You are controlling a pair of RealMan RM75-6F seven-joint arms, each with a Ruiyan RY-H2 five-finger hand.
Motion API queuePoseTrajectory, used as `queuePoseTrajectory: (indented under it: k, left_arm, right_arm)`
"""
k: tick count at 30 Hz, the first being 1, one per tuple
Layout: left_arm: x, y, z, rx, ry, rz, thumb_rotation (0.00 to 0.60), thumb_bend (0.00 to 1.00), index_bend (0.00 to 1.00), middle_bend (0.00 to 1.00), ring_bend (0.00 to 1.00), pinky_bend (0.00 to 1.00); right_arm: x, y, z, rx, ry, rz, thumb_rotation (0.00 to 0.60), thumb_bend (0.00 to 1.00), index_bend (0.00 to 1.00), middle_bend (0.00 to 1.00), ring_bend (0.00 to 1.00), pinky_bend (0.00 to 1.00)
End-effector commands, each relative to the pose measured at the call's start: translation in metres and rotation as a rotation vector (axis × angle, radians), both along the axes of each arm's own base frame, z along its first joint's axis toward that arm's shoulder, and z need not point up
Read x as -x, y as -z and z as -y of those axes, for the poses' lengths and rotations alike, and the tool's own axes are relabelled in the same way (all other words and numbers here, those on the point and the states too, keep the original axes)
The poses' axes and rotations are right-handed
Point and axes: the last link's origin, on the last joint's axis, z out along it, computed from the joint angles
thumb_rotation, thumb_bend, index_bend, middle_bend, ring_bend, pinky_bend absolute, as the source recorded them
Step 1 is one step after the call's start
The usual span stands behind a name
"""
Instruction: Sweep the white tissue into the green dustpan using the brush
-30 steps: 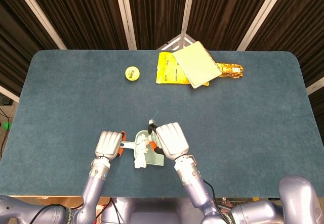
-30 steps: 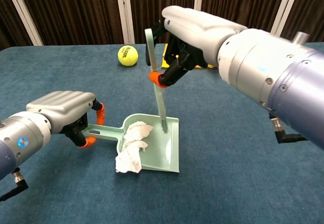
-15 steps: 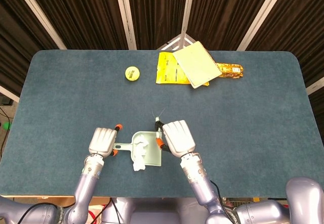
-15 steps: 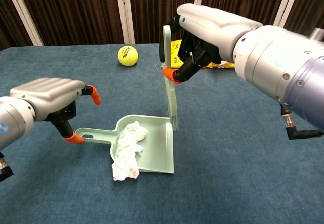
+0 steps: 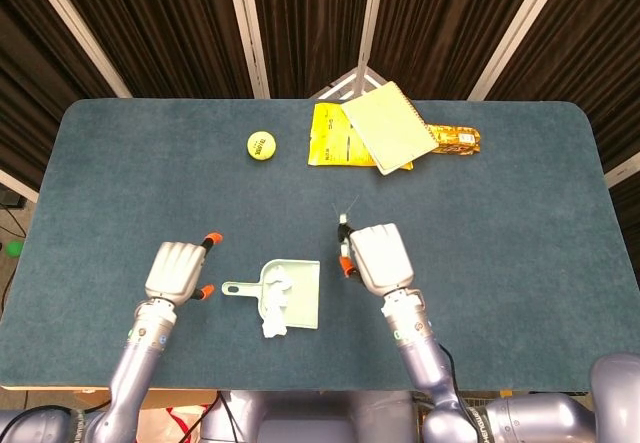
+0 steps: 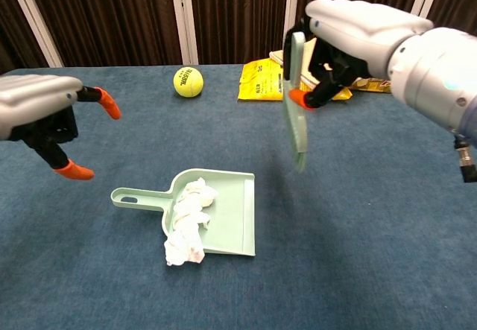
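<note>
The green dustpan (image 5: 304,301) (image 6: 234,217) lies flat on the blue table, its handle pointing toward my left hand. The crumpled white tissue (image 5: 274,306) (image 6: 187,214) sits along the pan's left side, with its near end hanging over the rim onto the table. My left hand (image 5: 175,270) (image 6: 39,109) hovers left of the handle, fingers spread, holding nothing. My right hand (image 5: 380,256) (image 6: 356,30) grips the pale green brush (image 6: 296,106) (image 5: 344,235). The brush hangs bristles-down in the air, right of the pan and apart from it.
A yellow tennis ball (image 5: 261,145) (image 6: 188,81) lies at the far left-centre. A yellow packet (image 5: 329,148) (image 6: 261,84), a pale notebook (image 5: 388,126) on top of it and an orange snack bag (image 5: 460,140) lie at the far edge.
My left hand let go of the dustpan handle and drew away to the left, opening. My right hand lifted the brush out of the pan and carried it right.
</note>
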Motion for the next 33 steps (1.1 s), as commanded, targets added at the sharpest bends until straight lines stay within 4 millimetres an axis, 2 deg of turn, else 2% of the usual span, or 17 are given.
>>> queuePoseTrajectory:
  k: [1, 10, 13, 16, 18, 20, 21, 23, 26, 28, 30, 33]
  left_arm:
    - [0.006, -0.014, 0.003, -0.009, -0.004, 0.031, 0.600, 0.00, 0.25, 1.00, 1.00, 1.00]
    - [0.024, -0.045, 0.007, -0.037, -0.011, 0.061, 0.600, 0.00, 0.25, 1.00, 1.00, 1.00]
    - [0.030, -0.052, 0.009, -0.046, -0.017, 0.072, 0.600, 0.00, 0.25, 1.00, 1.00, 1.00]
    - [0.033, -0.058, 0.010, -0.053, -0.019, 0.079, 0.600, 0.00, 0.25, 0.99, 1.00, 1.00]
    - [0.035, -0.061, 0.010, -0.058, -0.020, 0.086, 0.600, 0.00, 0.25, 0.98, 1.00, 1.00]
    - [0.037, -0.064, 0.012, -0.064, -0.021, 0.092, 0.600, 0.00, 0.25, 0.97, 0.99, 1.00]
    - [0.038, -0.066, 0.012, -0.067, -0.022, 0.096, 0.600, 0.00, 0.25, 0.96, 0.99, 1.00]
    - [0.041, -0.069, 0.014, -0.075, -0.024, 0.102, 0.600, 0.00, 0.24, 0.94, 0.97, 1.00]
    - [0.044, -0.075, 0.017, -0.086, -0.022, 0.114, 0.600, 0.00, 0.20, 0.84, 0.88, 0.98]
    - [0.047, -0.080, 0.020, -0.095, -0.020, 0.120, 0.600, 0.00, 0.13, 0.72, 0.78, 0.92]
    - [0.050, -0.085, 0.023, -0.102, -0.018, 0.127, 0.600, 0.00, 0.04, 0.50, 0.60, 0.77]
    - [0.055, -0.092, 0.029, -0.108, -0.010, 0.132, 0.600, 0.00, 0.00, 0.23, 0.36, 0.53]
  right_arm:
    - [0.011, -0.004, 0.003, 0.025, 0.000, -0.042, 0.600, 0.45, 0.76, 0.93, 0.93, 0.85]
    - [0.055, -0.025, 0.021, 0.158, 0.044, -0.205, 0.600, 0.45, 0.76, 0.93, 0.93, 0.85]
    - [0.069, -0.033, 0.026, 0.187, 0.080, -0.241, 0.600, 0.45, 0.69, 0.93, 0.93, 0.84]
    - [0.078, -0.039, 0.026, 0.198, 0.106, -0.276, 0.600, 0.45, 0.45, 0.93, 0.90, 0.78]
    - [0.082, -0.042, 0.024, 0.193, 0.120, -0.293, 0.600, 0.45, 0.24, 0.88, 0.84, 0.73]
    - [0.083, -0.044, 0.021, 0.182, 0.128, -0.305, 0.600, 0.45, 0.07, 0.82, 0.79, 0.70]
    - [0.083, -0.045, 0.020, 0.177, 0.130, -0.312, 0.600, 0.45, 0.02, 0.80, 0.77, 0.69]
    - [0.083, -0.046, 0.017, 0.169, 0.135, -0.323, 0.600, 0.45, 0.01, 0.79, 0.76, 0.68]
    - [0.082, -0.050, 0.012, 0.169, 0.136, -0.305, 0.600, 0.45, 0.00, 0.74, 0.71, 0.67]
    - [0.084, -0.054, 0.010, 0.174, 0.139, -0.306, 0.600, 0.44, 0.00, 0.63, 0.61, 0.59]
    - [0.087, -0.058, 0.009, 0.177, 0.147, -0.303, 0.600, 0.41, 0.00, 0.46, 0.43, 0.42]
    - [0.095, -0.067, 0.006, 0.171, 0.177, -0.301, 0.600, 0.39, 0.00, 0.27, 0.21, 0.19]
